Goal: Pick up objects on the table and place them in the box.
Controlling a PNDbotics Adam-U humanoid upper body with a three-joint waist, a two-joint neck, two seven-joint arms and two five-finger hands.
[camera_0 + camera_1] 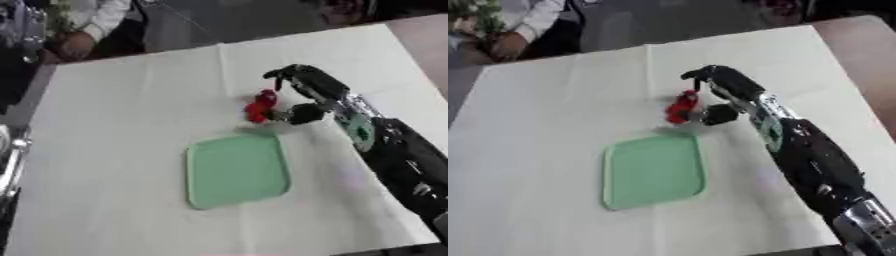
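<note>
A small red object [259, 106] lies on the white table, a little beyond the far edge of a pale green tray [236, 170]. My right hand [304, 91] comes in from the right and is open at the red object, fingers curled over its top and thumb at its lower side. The tray lies flat in the middle of the table with nothing in it. My left hand shows at the top left of the left eye view.
The white tablecloth [114, 125] covers most of the table. My right forearm [815, 165] crosses the table's right side. A person [87, 25] sits at the far left edge, apart from the objects. Brown table top shows beyond the cloth's far right corner.
</note>
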